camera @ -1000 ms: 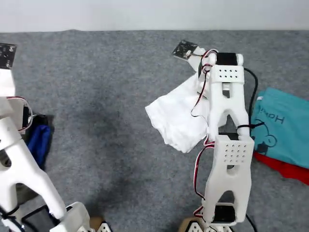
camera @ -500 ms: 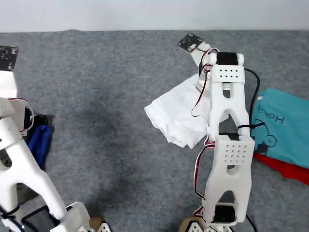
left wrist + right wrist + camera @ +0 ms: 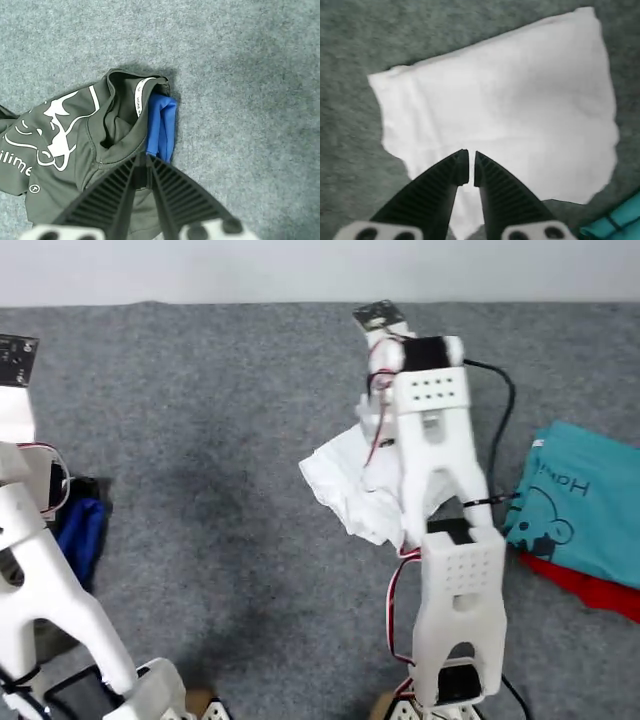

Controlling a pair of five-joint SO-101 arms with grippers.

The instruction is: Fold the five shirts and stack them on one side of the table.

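High view: right arm [image 3: 435, 430] sits over the bunched white shirt [image 3: 335, 480] mid-table; teal shirt [image 3: 580, 510] lies on the red shirt [image 3: 590, 590] at the right edge, and the blue shirt [image 3: 80, 535] is at the left edge beside the left arm [image 3: 40, 580]. Left wrist view: left gripper [image 3: 145, 159] has its jaws together over the grey shirt [image 3: 60, 150] collar, with blue fabric touching. Right wrist view: right gripper [image 3: 469, 157] has its jaws nearly together, empty above the white shirt.

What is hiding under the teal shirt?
A red shirt pokes out beneath the teal shirt. Most of it is covered, so whether it is folded cannot be seen.
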